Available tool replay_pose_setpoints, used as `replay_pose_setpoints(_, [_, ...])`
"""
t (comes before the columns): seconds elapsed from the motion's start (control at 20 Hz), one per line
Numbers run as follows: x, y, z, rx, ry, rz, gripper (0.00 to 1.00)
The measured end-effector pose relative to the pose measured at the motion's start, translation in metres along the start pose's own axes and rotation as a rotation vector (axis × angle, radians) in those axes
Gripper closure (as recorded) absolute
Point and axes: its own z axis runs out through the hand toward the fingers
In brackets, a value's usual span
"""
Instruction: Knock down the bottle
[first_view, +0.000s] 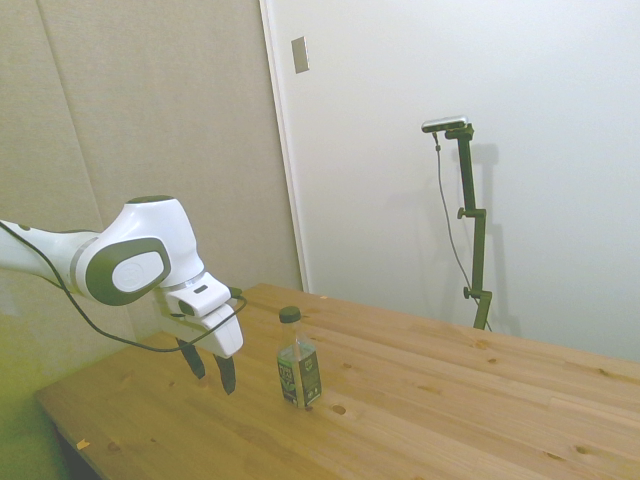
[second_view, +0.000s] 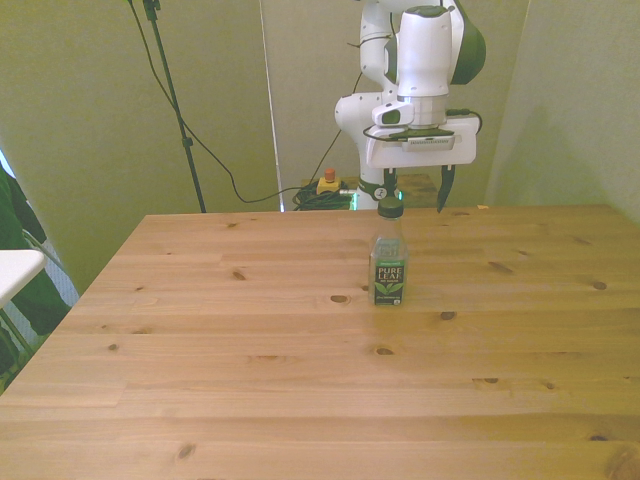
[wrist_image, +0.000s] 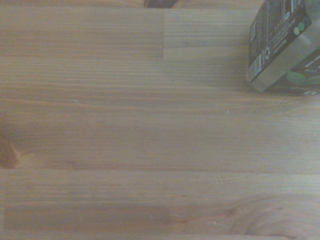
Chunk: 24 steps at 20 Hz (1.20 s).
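The bottle (first_view: 298, 372) stands upright on the wooden table (first_view: 460, 400), clear plastic with a dark cap and a dark green label with white print. In the front view the bottle (second_view: 388, 272) is near the table's middle. My gripper (first_view: 213, 382) hangs open and empty just above the table, to the left of the bottle in the side view, with a gap between them. In the front view the gripper (second_view: 413, 205) sits behind the bottle, and the cap overlaps one finger. The wrist view shows the bottle's lower part (wrist_image: 282, 45) at the picture's edge.
The table (second_view: 250, 380) is bare wood around the bottle. Behind its far edge in the front view lie a yellow box with a red button (second_view: 328, 182) and cables. A white object (second_view: 15, 268) juts in at the front view's left edge.
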Motion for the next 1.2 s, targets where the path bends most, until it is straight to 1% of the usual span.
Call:
replay_pose_setpoints(0.1, [0.000,0.001,0.002,-0.004,-0.002,0.000,0.00])
replay_pose_setpoints(0.15, [0.000,0.002,0.003,-0.006,-0.004,0.001,1.00])
replay_pose_setpoints(0.3, [0.004,0.003,0.000,-0.002,0.001,0.008,1.00])
replay_pose_setpoints(0.5, [0.019,0.001,-0.015,0.000,0.024,0.022,1.00])
replay_pose_setpoints(0.7, [0.034,0.001,-0.029,-0.022,0.041,0.033,1.00])
replay_pose_setpoints(0.9, [0.051,0.011,-0.043,-0.047,0.066,0.055,1.00])
replay_pose_setpoints(1.05, [0.065,0.014,-0.047,-0.055,0.073,0.072,1.00])
replay_pose_setpoints(1.2, [0.077,0.008,-0.047,-0.057,0.072,0.092,1.00])
